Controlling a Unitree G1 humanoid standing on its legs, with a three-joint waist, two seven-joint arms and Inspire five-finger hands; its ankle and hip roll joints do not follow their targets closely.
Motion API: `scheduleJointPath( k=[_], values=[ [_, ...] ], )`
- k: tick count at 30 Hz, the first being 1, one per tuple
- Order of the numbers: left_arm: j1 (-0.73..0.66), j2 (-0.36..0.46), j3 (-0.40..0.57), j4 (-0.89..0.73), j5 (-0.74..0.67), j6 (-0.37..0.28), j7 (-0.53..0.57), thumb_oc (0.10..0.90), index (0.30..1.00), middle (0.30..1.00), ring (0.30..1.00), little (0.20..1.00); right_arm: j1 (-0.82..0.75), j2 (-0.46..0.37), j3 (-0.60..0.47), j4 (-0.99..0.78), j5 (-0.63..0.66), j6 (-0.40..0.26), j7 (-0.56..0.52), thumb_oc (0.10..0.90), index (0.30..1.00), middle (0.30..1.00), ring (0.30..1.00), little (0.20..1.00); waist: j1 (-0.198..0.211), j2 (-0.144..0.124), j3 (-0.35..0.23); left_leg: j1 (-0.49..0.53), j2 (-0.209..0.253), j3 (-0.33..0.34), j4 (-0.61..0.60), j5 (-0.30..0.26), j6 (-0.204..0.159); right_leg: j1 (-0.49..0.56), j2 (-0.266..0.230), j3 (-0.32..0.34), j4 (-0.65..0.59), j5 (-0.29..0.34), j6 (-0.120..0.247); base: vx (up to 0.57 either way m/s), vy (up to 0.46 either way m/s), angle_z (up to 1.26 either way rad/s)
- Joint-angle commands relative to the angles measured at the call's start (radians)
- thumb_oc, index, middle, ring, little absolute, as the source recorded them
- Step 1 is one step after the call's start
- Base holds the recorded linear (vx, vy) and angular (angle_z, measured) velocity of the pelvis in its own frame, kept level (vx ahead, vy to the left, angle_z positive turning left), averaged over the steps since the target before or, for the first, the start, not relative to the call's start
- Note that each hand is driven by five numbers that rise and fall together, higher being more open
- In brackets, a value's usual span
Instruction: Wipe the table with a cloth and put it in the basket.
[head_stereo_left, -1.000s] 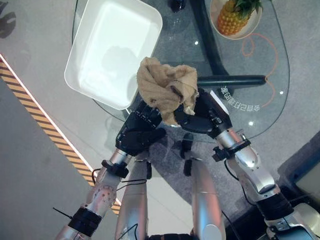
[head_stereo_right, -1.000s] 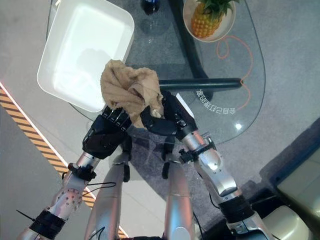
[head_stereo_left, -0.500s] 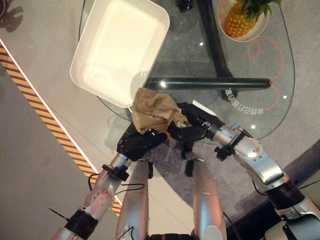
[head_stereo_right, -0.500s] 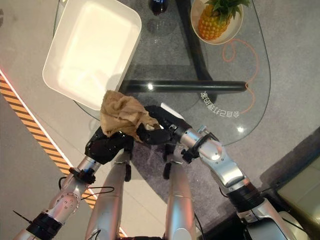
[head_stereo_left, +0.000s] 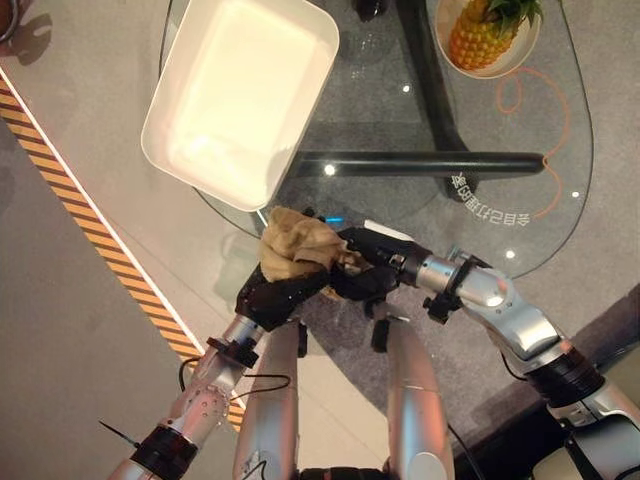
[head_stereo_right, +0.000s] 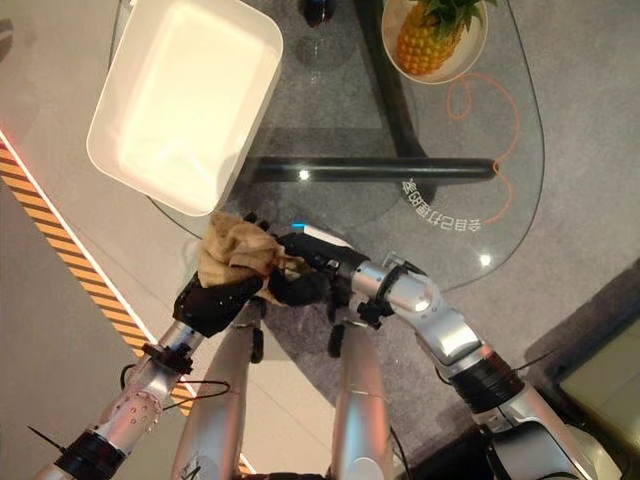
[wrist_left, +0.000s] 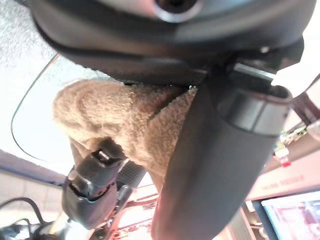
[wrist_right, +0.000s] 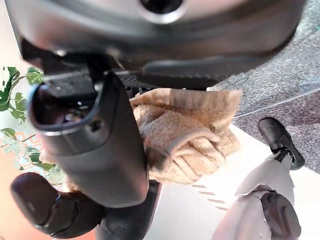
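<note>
Both hands are on the tan cloth (head_stereo_left: 296, 250), which is bunched between them just off the near rim of the glass surface (head_stereo_left: 480, 130). The left hand (head_stereo_left: 280, 292) is open beneath the bundle, cradling it from below, while the right hand (head_stereo_left: 362, 270) is clamped against its side; in the right wrist view the terry folds are seen pressed between thumb and fingers. This two-handed hold is judged to serve for gathering the loose cloth into a compact wad before it is carried to the white basket (head_stereo_left: 240, 95), which sits on the far left part of the surface, partly overhanging its edge. A pineapple in a bowl (head_stereo_left: 485, 32) stands at the far right. Compared with a second ago, the cloth has been drawn down from beside the basket's near corner toward the robot, and is now more tightly bunched.
</note>
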Motion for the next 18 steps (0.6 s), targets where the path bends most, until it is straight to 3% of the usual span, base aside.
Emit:
scheduleJointPath(
  k=[1, 2, 7, 8, 9, 14, 15, 17, 18],
  values=[
    [-0.127, -0.096, 0.002, -0.255, -0.018, -0.060, -0.237, 0.306, 0.476, 0.476, 0.476, 0.406, 0.057, 0.022, 0.196, -0.047, 0.001, -0.010, 0.107, 0.100, 0.300, 0.300, 0.300, 0.200, 0.000, 0.032, -0.022, -0.006, -0.058, 0.029, 0.051, -0.064, 0.081, 0.044, 0.068, -0.014, -0.094, 0.070, -0.006, 0.00, 0.000, 0.00],
    [-0.129, -0.100, 0.000, -0.252, -0.022, -0.060, -0.231, 0.100, 0.300, 0.300, 0.300, 0.200, 0.056, 0.026, 0.194, -0.047, -0.001, -0.013, 0.106, 0.100, 0.300, 0.300, 0.300, 0.200, 0.000, 0.032, -0.022, -0.007, -0.059, 0.029, 0.051, -0.063, 0.081, 0.044, 0.069, -0.014, -0.095, 0.070, -0.007, 0.00, 0.000, 0.00],
    [-0.145, -0.118, 0.011, -0.233, -0.020, -0.067, -0.201, 0.100, 0.300, 0.300, 0.300, 0.200, 0.039, 0.042, 0.177, -0.044, 0.000, -0.015, 0.104, 0.100, 0.300, 0.300, 0.300, 0.200, -0.005, 0.029, -0.022, -0.038, -0.063, 0.033, 0.042, -0.027, 0.086, 0.014, 0.068, -0.017, -0.107, 0.104, -0.013, -0.03, 0.008, 0.00],
    [-0.129, -0.125, 0.014, -0.227, -0.023, -0.061, -0.202, 0.100, 0.300, 0.300, 0.300, 0.200, 0.051, 0.046, 0.176, -0.040, 0.000, -0.012, 0.106, 0.100, 0.300, 0.300, 0.300, 0.200, -0.002, 0.029, -0.022, -0.008, -0.061, 0.030, 0.050, -0.061, 0.083, 0.041, 0.070, -0.014, -0.097, 0.073, -0.006, 0.00, 0.000, 0.00],
    [-0.142, -0.126, 0.021, -0.226, -0.023, -0.058, -0.204, 0.100, 0.300, 0.300, 0.300, 0.200, 0.038, 0.045, 0.168, -0.040, -0.001, -0.011, 0.108, 0.100, 0.300, 0.300, 0.300, 0.200, -0.005, 0.027, -0.022, -0.039, -0.063, 0.034, 0.041, -0.028, 0.087, 0.013, 0.068, -0.019, -0.109, 0.104, -0.013, 0.00, 0.000, 0.00],
    [-0.137, -0.136, 0.028, -0.217, -0.014, -0.056, -0.219, 0.100, 0.300, 0.300, 0.300, 0.200, 0.045, 0.053, 0.159, -0.029, -0.013, -0.007, 0.099, 0.100, 0.300, 0.300, 0.300, 0.200, -0.004, 0.026, -0.022, -0.040, -0.062, 0.037, 0.040, -0.028, 0.087, 0.013, 0.068, -0.022, -0.109, 0.104, -0.012, 0.00, 0.003, 0.01],
    [-0.122, -0.138, 0.024, -0.215, -0.013, -0.057, -0.220, 0.100, 0.300, 0.300, 0.300, 0.200, 0.060, 0.058, 0.160, -0.026, -0.013, -0.007, 0.092, 0.100, 0.300, 0.300, 0.300, 0.200, -0.002, 0.027, -0.022, -0.009, -0.060, 0.033, 0.049, -0.062, 0.083, 0.040, 0.071, -0.018, -0.097, 0.074, -0.005, 0.00, 0.000, 0.00],
    [-0.139, -0.139, 0.029, -0.214, -0.012, -0.058, -0.218, 0.100, 0.300, 0.300, 0.300, 0.200, 0.047, 0.059, 0.152, -0.025, -0.015, -0.006, 0.080, 0.100, 0.300, 0.300, 0.300, 0.200, -0.004, 0.023, -0.022, -0.038, -0.062, 0.038, 0.041, -0.029, 0.087, 0.014, 0.068, -0.024, -0.110, 0.105, -0.011, 0.00, 0.000, 0.00],
    [-0.124, -0.144, 0.026, -0.211, -0.010, -0.058, -0.220, 0.100, 0.300, 0.300, 0.300, 0.200, 0.060, 0.064, 0.153, -0.018, -0.011, -0.009, 0.069, 0.100, 0.300, 0.300, 0.300, 0.200, -0.001, 0.024, -0.022, -0.007, -0.059, 0.034, 0.051, -0.065, 0.083, 0.041, 0.071, -0.021, -0.096, 0.075, -0.004, 0.07, -0.001, 0.01]
  ],
)
